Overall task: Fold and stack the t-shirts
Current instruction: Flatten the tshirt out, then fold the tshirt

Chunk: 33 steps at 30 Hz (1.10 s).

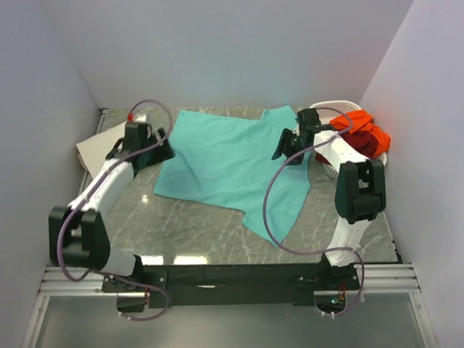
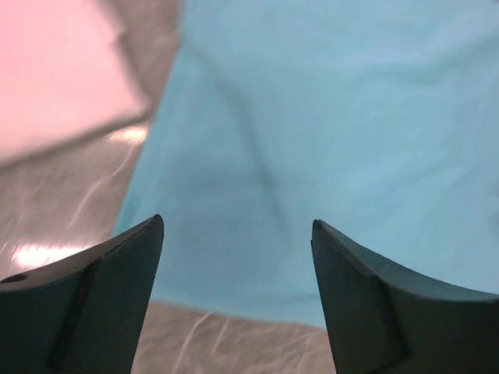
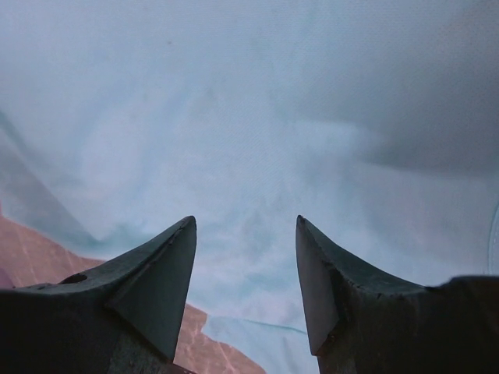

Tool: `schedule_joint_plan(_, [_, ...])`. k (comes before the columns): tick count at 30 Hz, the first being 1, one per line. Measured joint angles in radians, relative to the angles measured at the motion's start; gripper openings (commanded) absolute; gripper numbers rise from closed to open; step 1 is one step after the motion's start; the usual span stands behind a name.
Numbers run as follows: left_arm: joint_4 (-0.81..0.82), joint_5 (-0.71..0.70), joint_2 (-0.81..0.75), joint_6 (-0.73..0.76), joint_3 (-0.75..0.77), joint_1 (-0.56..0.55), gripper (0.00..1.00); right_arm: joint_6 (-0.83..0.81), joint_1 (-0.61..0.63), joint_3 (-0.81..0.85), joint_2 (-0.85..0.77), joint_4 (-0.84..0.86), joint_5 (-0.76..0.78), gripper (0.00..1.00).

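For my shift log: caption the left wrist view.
Open left end effector over teal shirt edge, cream shirt upper left.

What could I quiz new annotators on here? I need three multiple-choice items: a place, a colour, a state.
1. Where is the orange t-shirt? A in the white basket; B spread flat mid-scene; C far left corner.
2. What colour is the spread t-shirt on the table? A dark red; B teal; C black.
3. How does the left gripper stand? A open, empty; B shut on cloth; C out of view.
Answers: 1 A, it is heaped in the basket at right; 2 B, the top view shows teal cloth; 3 A, its wrist view shows fingers apart, nothing between.
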Motion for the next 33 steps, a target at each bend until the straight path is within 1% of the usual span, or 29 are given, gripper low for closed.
schedule_joint_plan(3, [0.011,-0.019,-0.116,-0.026,-0.183,0.076,0.74,0.002,0.008,-0.039,-0.079,0.007,-0.003,0.61])
schedule_joint_plan(4, [0.017,-0.026,-0.142,-0.035,-0.239,0.106,0.69,0.004,0.012,-0.055,-0.105,0.011,-0.003,0.61])
schedule_joint_plan(5, [0.011,-0.034,-0.164,-0.043,-0.288,0.136,0.67,0.005,0.017,-0.071,-0.127,0.014,-0.005,0.61])
schedule_joint_plan(9, [-0.003,-0.042,-0.220,-0.049,-0.387,0.212,0.60,0.016,0.039,-0.130,-0.186,0.025,-0.013,0.60])
schedule_joint_plan(13, [0.016,-0.014,-0.224,-0.048,-0.397,0.251,0.56,0.027,0.061,-0.169,-0.204,0.027,-0.018,0.60])
schedule_joint_plan(18, [0.053,0.053,-0.192,-0.047,-0.397,0.254,0.56,0.033,0.088,-0.207,-0.230,0.028,-0.018,0.60])
schedule_joint_plan(22, [0.060,0.092,-0.182,-0.045,-0.397,0.254,0.56,0.042,0.109,-0.235,-0.291,0.030,-0.017,0.60])
schedule_joint_plan(27, [0.059,0.111,-0.164,-0.045,-0.397,0.254,0.55,0.050,0.122,-0.270,-0.354,0.042,-0.013,0.60])
schedule_joint_plan(33, [0.054,0.111,-0.108,-0.042,-0.397,0.240,0.54,0.053,0.125,-0.321,-0.375,0.051,-0.003,0.60])
